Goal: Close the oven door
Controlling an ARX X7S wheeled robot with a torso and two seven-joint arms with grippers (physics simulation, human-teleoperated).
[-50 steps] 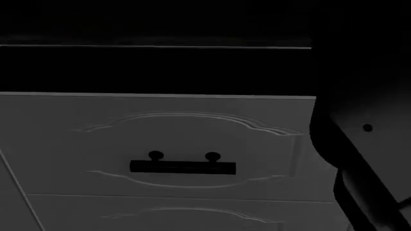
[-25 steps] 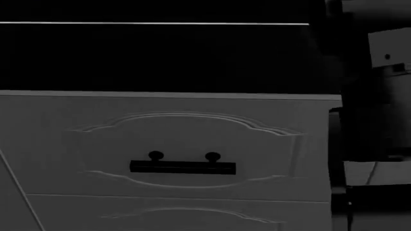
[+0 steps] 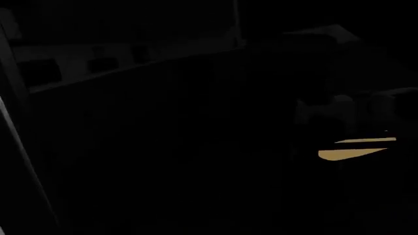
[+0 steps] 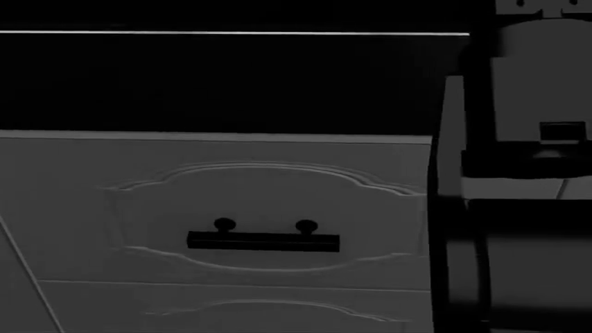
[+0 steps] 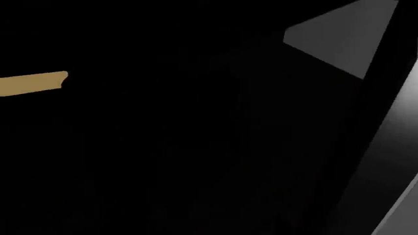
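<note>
The oven door (image 4: 231, 83) appears in the head view as a wide black band above the pale drawer front, topped by a thin grey edge line (image 4: 231, 32). Its handle does not show. My right arm (image 4: 518, 208) fills that view's right side, a bulky dark and grey shape standing in front of the door's right end. Neither gripper's fingers can be made out. Both wrist views are almost black, showing only faint panel outlines.
Below the door is a pale embossed drawer front (image 4: 268, 201) with a short black handle (image 4: 263, 241), and a second drawer front (image 4: 268, 312) under it. A tan sliver (image 3: 356, 149) shows in the left wrist view, a tan strip (image 5: 33, 83) in the right.
The door's grey edge line has risen in the head view while the drawer stayed put. My right arm has shifted and changed pose and now covers more of the right side.
</note>
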